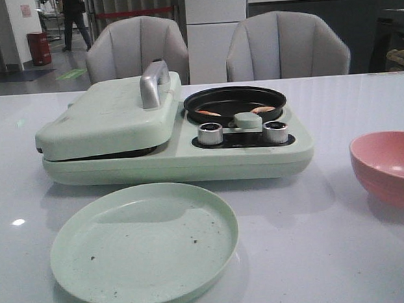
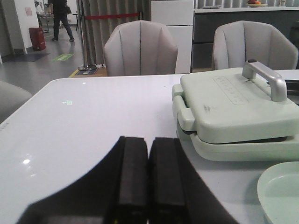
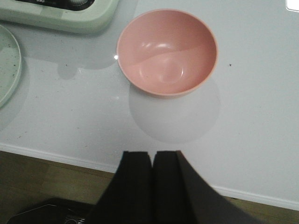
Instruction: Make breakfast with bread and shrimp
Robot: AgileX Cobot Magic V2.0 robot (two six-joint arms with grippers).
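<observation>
Plate (image 1: pixel 144 245) nearest; shrimp (image 1: pixel 208 113) crosswise in pan (image 1: pixel 235 103).

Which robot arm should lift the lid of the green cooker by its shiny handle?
Probably the left. Its closed fingers face the mint-green cooker's shut lid and silver metal handle. The right arm's closed fingers hang short of the empty pink round bowl, off to the cooker's right.

You have a glossy white table (image 1: pixel 345 252) in front of you, and three things sit directly on it. A pale green breakfast maker (image 1: pixel 174 150) stands toward the middle with its lid shut, an empty pale green plate (image 1: pixel 144 243) lies just in front of it, and a pink bowl (image 1: pixel 389 167) sits well apart on the right.
</observation>
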